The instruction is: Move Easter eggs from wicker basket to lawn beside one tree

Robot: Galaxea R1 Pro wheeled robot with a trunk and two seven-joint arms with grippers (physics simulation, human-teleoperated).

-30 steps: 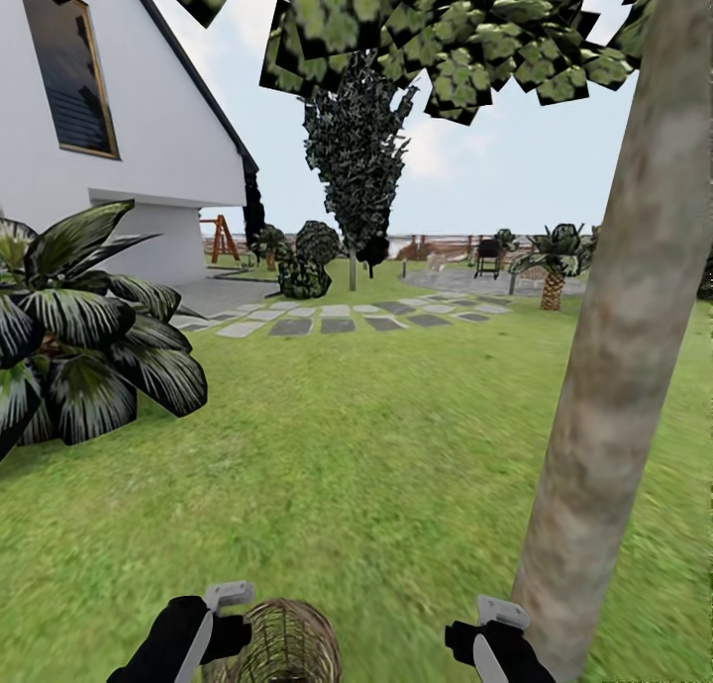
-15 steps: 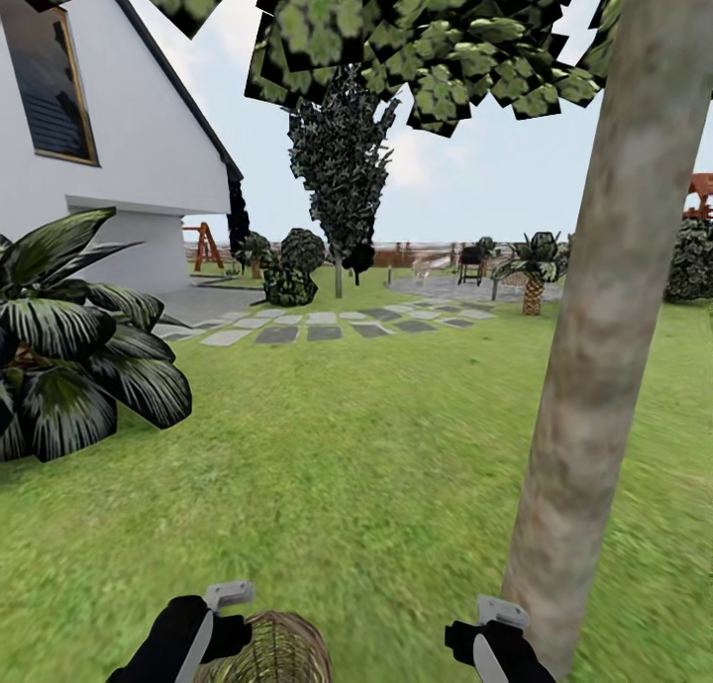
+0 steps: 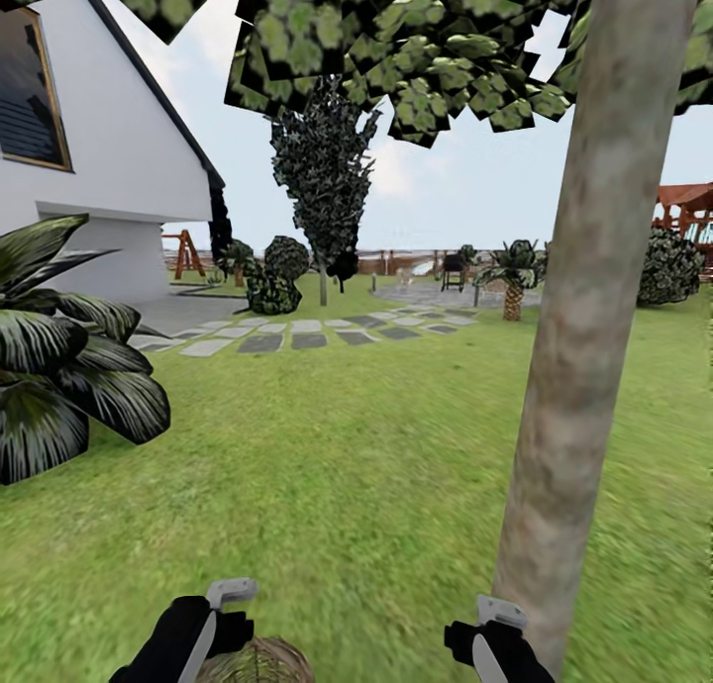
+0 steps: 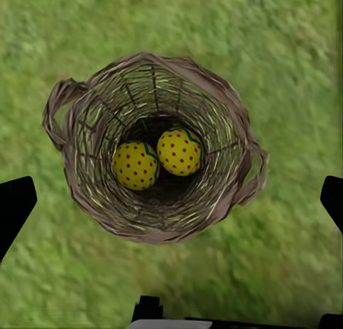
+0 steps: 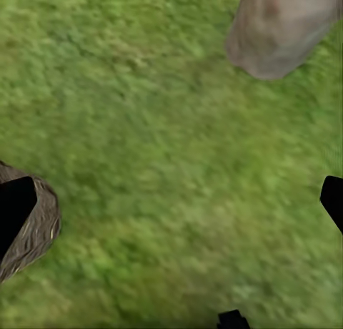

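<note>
We stand on the lawn [image 3: 327, 485] of the garden with the tree [image 3: 574, 366] rising just ahead on our right, its pale trunk meeting the grass close to our right gripper [image 3: 492, 641]; that is a good tree to choose, since nothing else of the task lies nearer. The wicker basket [image 4: 153, 146] sits on the grass directly under our left gripper [image 4: 171, 200], whose fingers are spread wide to either side of the rim, apart from it and holding nothing. The right gripper, seen from its own wrist, also has its fingers spread over bare grass, with the trunk's foot [image 5: 282, 28] near and the basket's edge just beside one fingertip. Inside the basket we see two Easter eggs [image 4: 158, 158], yellow with red dots, touching each other at the bottom; a third we cannot find in these views. To do this well, we judge we should lower the left gripper straight down through the basket's mouth, clear of the loop handle, centre on one egg only, and close gently so its neighbour is not nudged or the wicker caught.
</note>
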